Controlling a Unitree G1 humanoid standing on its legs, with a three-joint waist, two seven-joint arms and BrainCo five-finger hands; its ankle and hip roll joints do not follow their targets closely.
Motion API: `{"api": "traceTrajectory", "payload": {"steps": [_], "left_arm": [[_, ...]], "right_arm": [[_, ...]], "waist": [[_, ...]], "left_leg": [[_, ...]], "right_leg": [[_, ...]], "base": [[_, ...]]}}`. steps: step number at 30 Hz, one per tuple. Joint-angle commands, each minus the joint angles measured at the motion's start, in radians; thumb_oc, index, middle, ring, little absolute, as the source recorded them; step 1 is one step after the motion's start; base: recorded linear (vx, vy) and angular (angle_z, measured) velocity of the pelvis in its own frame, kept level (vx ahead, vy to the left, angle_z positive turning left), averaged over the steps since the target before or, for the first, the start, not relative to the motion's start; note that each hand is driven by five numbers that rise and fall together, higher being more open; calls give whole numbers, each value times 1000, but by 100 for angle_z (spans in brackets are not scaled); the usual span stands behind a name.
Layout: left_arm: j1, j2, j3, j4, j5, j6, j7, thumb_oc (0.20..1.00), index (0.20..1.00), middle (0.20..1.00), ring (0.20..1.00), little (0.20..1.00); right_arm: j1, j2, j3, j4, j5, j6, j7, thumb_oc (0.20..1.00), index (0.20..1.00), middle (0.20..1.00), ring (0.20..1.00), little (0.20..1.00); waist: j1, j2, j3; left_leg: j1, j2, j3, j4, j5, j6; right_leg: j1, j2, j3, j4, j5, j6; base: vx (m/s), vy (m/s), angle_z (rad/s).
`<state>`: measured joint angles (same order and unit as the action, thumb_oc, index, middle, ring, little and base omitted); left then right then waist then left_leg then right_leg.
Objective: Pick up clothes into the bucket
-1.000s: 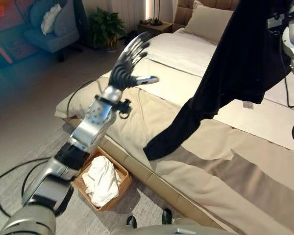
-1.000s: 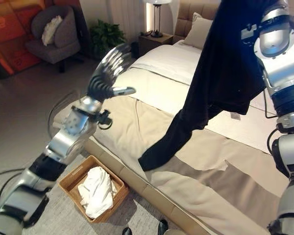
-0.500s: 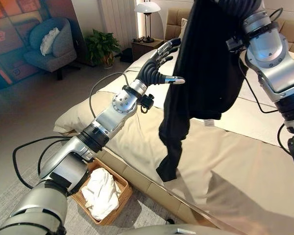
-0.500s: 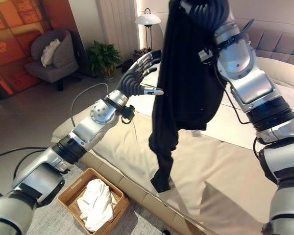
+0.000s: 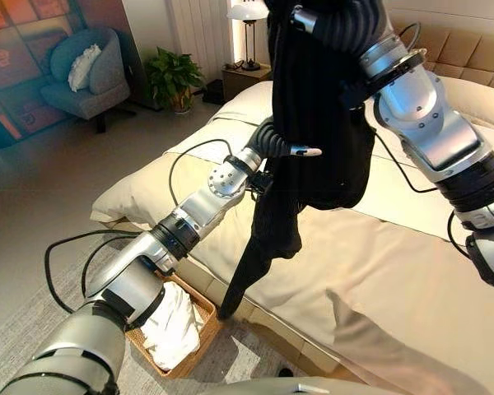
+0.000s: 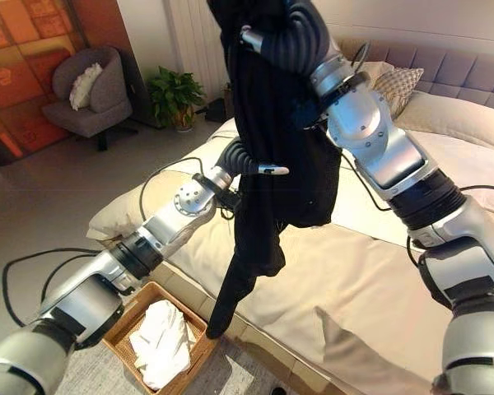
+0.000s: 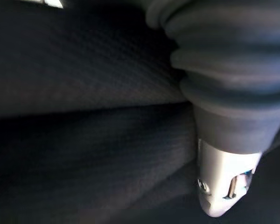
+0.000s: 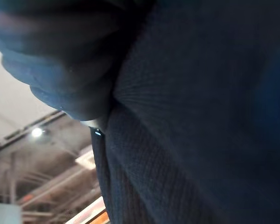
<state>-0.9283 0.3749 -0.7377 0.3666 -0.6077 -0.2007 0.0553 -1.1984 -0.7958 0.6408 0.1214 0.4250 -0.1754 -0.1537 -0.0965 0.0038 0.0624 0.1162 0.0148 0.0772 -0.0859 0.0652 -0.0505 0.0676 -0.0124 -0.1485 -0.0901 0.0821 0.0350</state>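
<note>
Swung over from the bed — right robot hand (image 6: 259, 37) hoisting black garment (image 6: 267, 173) high.

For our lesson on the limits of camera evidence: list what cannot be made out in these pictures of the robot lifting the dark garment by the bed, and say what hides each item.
- Left hand: the fingers are behind the dark garment in both eye views; its wrist view shows just the thumb's silver tip and cloth past the cover.
- Right hand: the grip is cut off by the top edge and wrapped in cloth.
- Wicker basket: its depth is hidden by the white clothes.
</note>
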Motion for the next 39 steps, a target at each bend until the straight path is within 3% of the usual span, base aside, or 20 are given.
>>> {"api": "traceTrajectory", "payload": {"steps": [1,6,13,14,15,16,17,28,29,30,31,32,39], "left_arm": [[-174,40,-116,2,-204,-5,-91,1000,1000,1000,1000,1000],[-185,114,-174,-72,-380,32,-166,1000,1000,1000,1000,1000],[-123,124,-147,-100,-535,74,-224,1000,1000,1000,1000,1000],[-109,122,-139,-108,-557,84,-236,840,840,840,840,840],[-93,123,-126,-109,-571,87,-244,523,523,523,523,523],[-76,122,-110,-108,-588,95,-252,485,485,485,485,485],[-66,124,-102,-108,-590,91,-253,200,200,200,200,200],[63,121,40,-96,-587,58,-215,200,200,200,200,200],[74,127,57,-95,-584,55,-210,200,200,200,200,200],[79,132,63,-94,-578,53,-207,200,200,200,200,200],[89,138,77,-92,-576,51,-202,200,200,200,200,200],[95,147,82,-94,-570,47,-196,200,200,200,200,200],[119,220,158,-81,-535,24,-153,200,200,200,200,200]], "right_arm": [[-54,-23,-21,-4,70,-58,2,200,200,200,200,200],[-43,-32,9,-1,94,-54,21,200,200,200,200,200],[-30,-15,24,40,102,-54,34,200,200,200,200,200],[-28,-11,25,51,101,-52,36,200,200,200,200,200],[-24,-8,23,62,95,-49,39,200,200,200,200,200],[-19,-6,18,73,91,-47,41,200,200,200,200,200],[-17,-4,17,79,87,-46,43,200,200,200,200,200],[95,-6,-68,146,51,-22,32,200,200,200,200,200],[113,-7,-84,145,54,-21,29,288,288,288,288,288],[125,-9,-95,146,54,-20,28,576,576,576,576,576],[141,-10,-105,146,57,-19,29,705,705,705,705,705],[154,-11,-116,144,60,-19,27,1000,1000,1000,1000,1000],[263,-1,-244,126,165,-39,-3,1000,1000,1000,1000,1000]], "waist": [[12,-48,-39],[10,-45,-46],[8,-48,-50],[7,-49,-51],[7,-49,-53],[7,-49,-53],[7,-49,-54],[19,-56,-46],[20,-56,-46],[21,-56,-45],[22,-55,-43],[24,-55,-43],[30,-52,-37]], "left_leg": [[-4,21,1,60,-79,-21],[-5,25,4,56,-74,-25],[-3,24,6,51,-70,-28],[-1,25,6,49,-70,-28],[1,24,6,48,-70,-28],[2,24,6,47,-71,-27],[2,24,6,47,-71,-27],[0,22,4,46,-72,-23],[0,22,5,46,-72,-22],[0,21,5,46,-72,-21],[0,21,6,46,-72,-20],[0,20,6,47,-73,-20],[1,18,4,51,-78,-16]], "right_leg": [[45,-108,-44,57,-61,122],[46,-107,-49,50,-57,123],[50,-105,-50,46,-58,121],[51,-106,-50,45,-57,122],[51,-106,-50,45,-57,122],[52,-107,-49,45,-57,121],[52,-107,-48,44,-57,121],[51,-111,-52,44,-57,119],[51,-111,-52,44,-57,119],[51,-111,-52,44,-57,120],[51,-112,-53,45,-56,120],[51,-113,-52,45,-56,120],[54,-115,-52,44,-57,120]], "base": [[0,0,0],[0,0,0],[0,0,0],[0,0,0],[0,0,0],[0,0,0],[0,0,0],[0,0,0],[0,0,0],[0,0,0],[0,0,0],[0,0,0],[0,0,0]]}}
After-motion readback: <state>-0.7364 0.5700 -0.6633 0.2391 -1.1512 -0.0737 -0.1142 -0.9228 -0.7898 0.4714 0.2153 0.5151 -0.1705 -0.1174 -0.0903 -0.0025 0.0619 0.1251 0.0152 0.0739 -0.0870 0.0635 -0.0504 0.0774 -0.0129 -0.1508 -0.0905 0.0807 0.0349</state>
